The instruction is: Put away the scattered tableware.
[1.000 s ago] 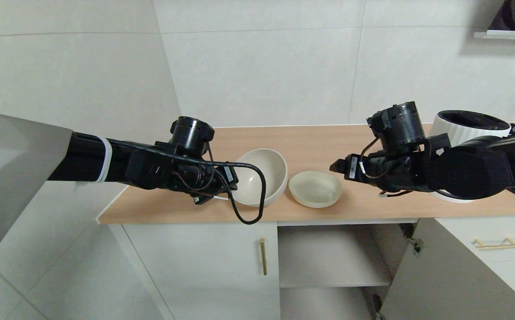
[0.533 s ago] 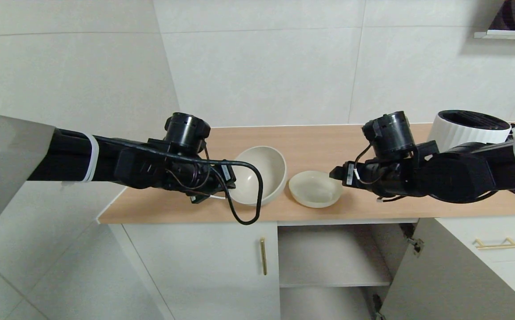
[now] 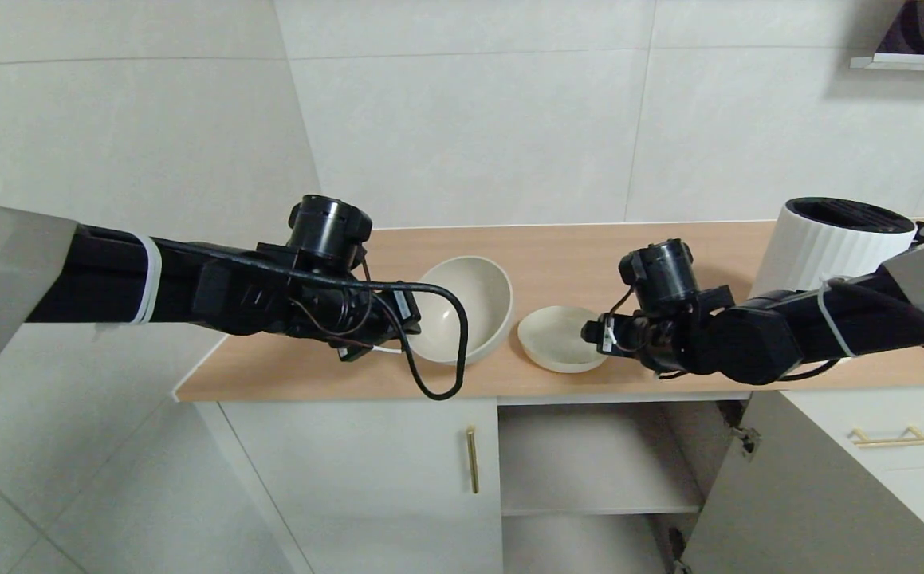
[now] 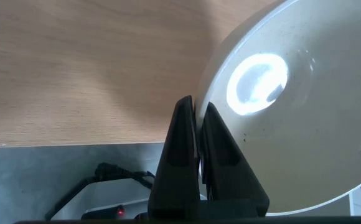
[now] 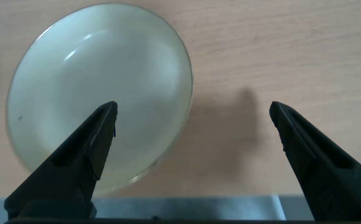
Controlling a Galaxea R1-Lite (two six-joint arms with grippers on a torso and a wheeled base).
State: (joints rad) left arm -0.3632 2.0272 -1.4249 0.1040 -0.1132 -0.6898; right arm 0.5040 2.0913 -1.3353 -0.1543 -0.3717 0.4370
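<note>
Clamping tilted bowl [image 4: 305, 130], left end effector [image 4: 196, 106]

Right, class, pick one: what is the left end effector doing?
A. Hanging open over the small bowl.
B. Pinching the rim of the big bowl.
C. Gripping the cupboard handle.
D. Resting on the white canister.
B: the left end effector is shut on the rim of the big bowl, one finger inside and one outside.
</note>
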